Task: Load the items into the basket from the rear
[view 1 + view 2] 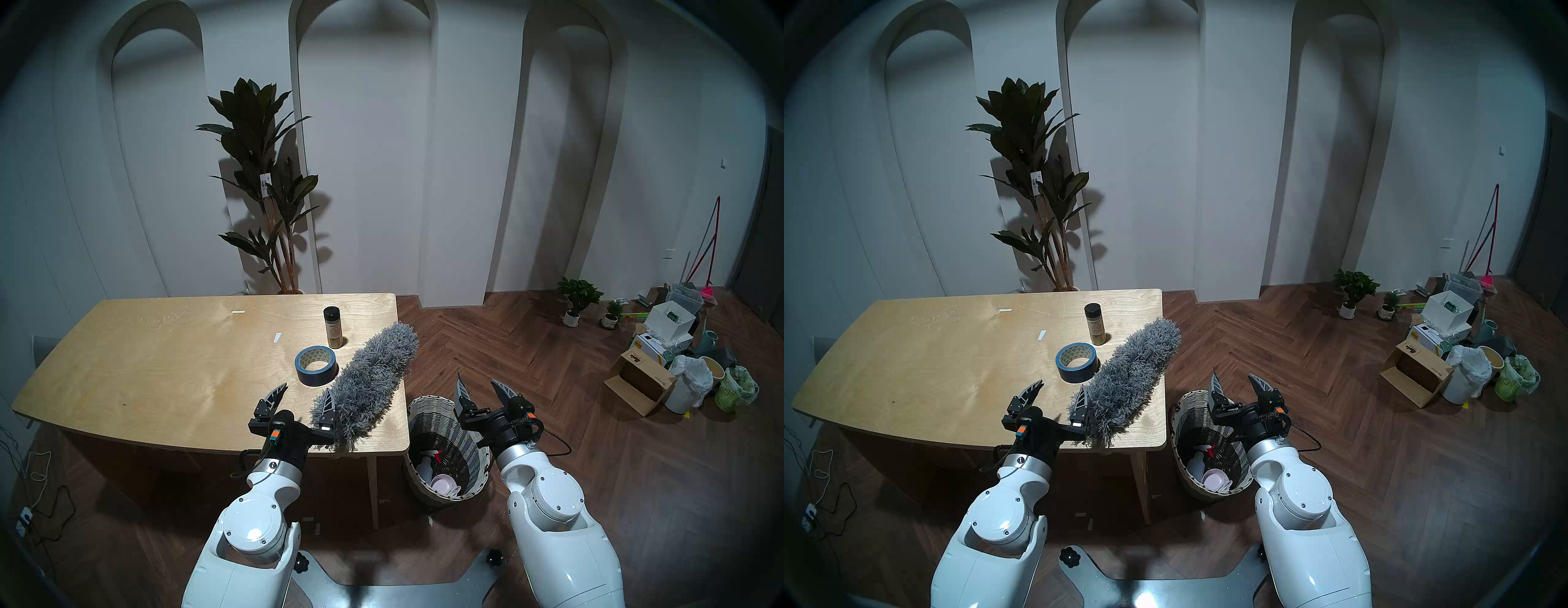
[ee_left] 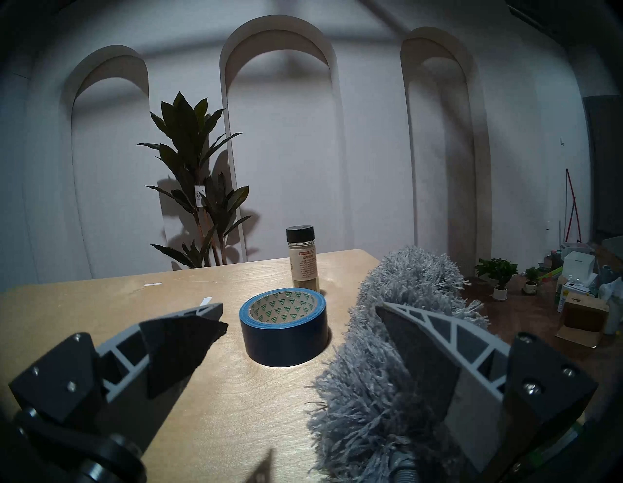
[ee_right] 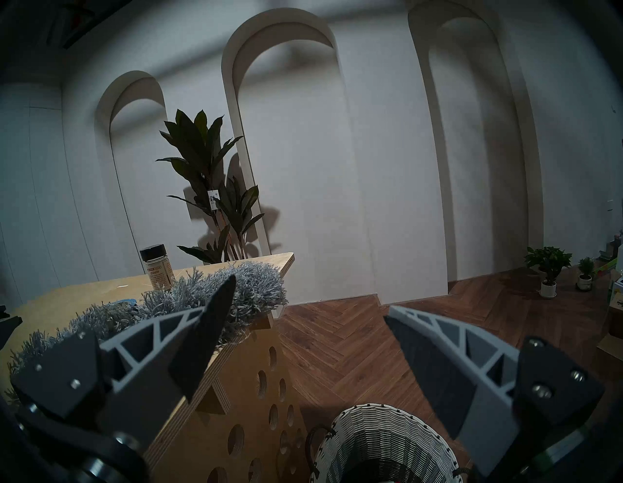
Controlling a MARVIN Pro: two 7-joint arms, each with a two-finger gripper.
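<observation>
Wood desk [image 1: 169, 365]: one bottle [image 1: 332, 327], one tape [image 1: 316, 365], one duster [image 1: 369, 378] lie here.
Basket [image 1: 428, 420]: one, on the floor by our right, holding a spray bottle [image 1: 426, 465] and a pink bowl [image 1: 443, 484].
Left jaws [image 1: 303, 397]: wide apart, holding nothing.
Right jaws [image 1: 479, 388]: wide apart, holding nothing, above the basket.
Do well: we think the far bottle goes first; squeeze its middle, keep it upright.

Both head views look down from above and behind the arms onto the pale wooden table [image 1: 169, 361] and herringbone floor, nearly identical. Left wrist camera sits low over the tabletop, level, facing the arched wall, close to the blue tape roll [image 2: 284, 325]. Right wrist camera faces the same wall from beside the table's edge, above the striped wicker basket [image 3: 387, 445].
</observation>
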